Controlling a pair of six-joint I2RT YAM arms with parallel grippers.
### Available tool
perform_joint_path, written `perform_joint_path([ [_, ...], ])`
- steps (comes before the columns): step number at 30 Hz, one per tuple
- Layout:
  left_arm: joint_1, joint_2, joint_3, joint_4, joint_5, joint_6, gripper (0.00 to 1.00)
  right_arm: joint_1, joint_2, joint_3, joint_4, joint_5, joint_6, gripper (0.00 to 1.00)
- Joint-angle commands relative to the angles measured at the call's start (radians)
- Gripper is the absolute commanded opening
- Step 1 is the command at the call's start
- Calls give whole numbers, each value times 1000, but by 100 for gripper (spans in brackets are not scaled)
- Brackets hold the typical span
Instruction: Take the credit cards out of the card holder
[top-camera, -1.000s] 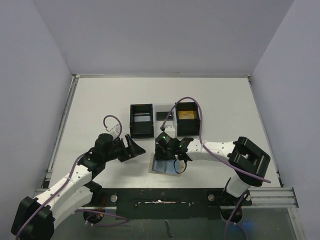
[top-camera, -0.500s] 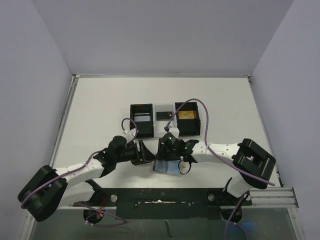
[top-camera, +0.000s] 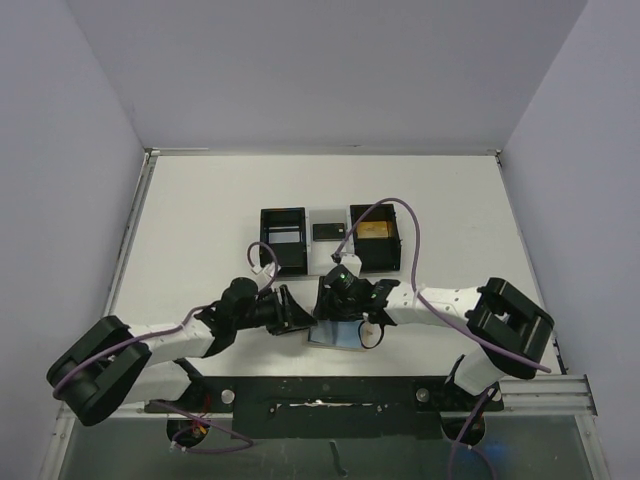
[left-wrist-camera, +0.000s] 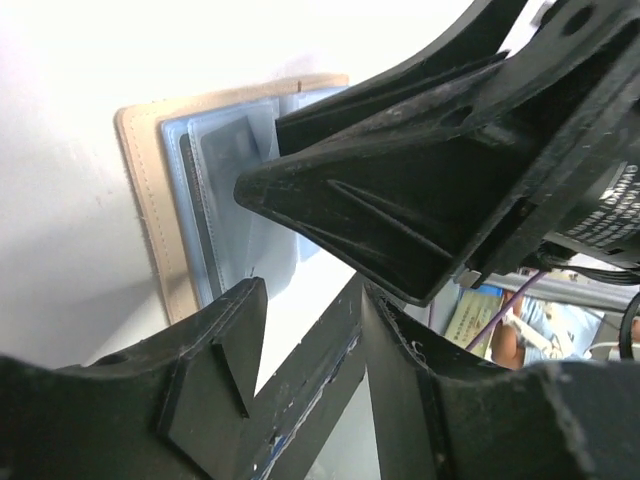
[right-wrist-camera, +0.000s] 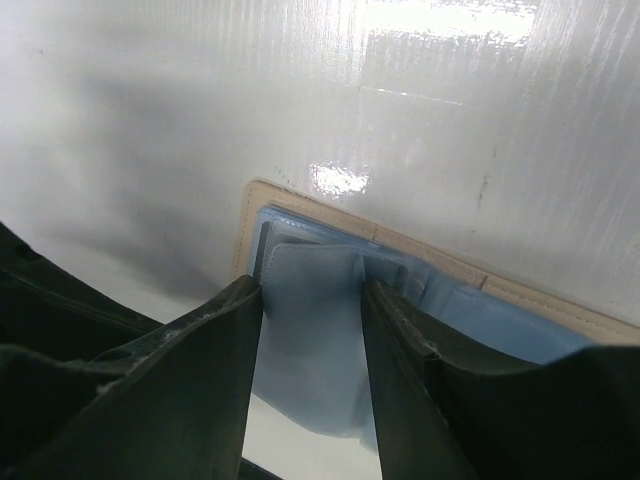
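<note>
The card holder (top-camera: 336, 334) lay open on the table (top-camera: 200, 220), right under the right gripper (right-wrist-camera: 312, 290), with its blue insides facing up. That gripper's fingers were partly apart, with a blue panel showing between them. I could not tell if they squeezed it. The left gripper (left-wrist-camera: 310, 295) was just beside the holder's tan edge, close to the right gripper. Its fingers were about half open and held nothing. The black tray (top-camera: 282, 240) sat farther away, past both grippers.
</note>
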Motion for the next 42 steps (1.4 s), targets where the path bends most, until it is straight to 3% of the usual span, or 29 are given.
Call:
perform_joint_path([
  [1,-4,-152,-22,-27,-151,-19,40,-1,-58,26,-14,36,1,45],
  [7,8,-374,-15,-321,-311,11,38,11,-32,87,-143,81,10,42],
  [15,17,-490,57,-577,-434,45,37,56,24,203,-380,192,48,35],
  [22,26,-473,97,-617,-425,78,37,65,-62,152,-431,214,99,35],
  [33,30,-444,118,-621,-414,95,37,45,-198,78,-659,285,233,43],
  [42,38,-462,146,-696,-449,119,37,57,-186,215,-618,295,138,46],
])
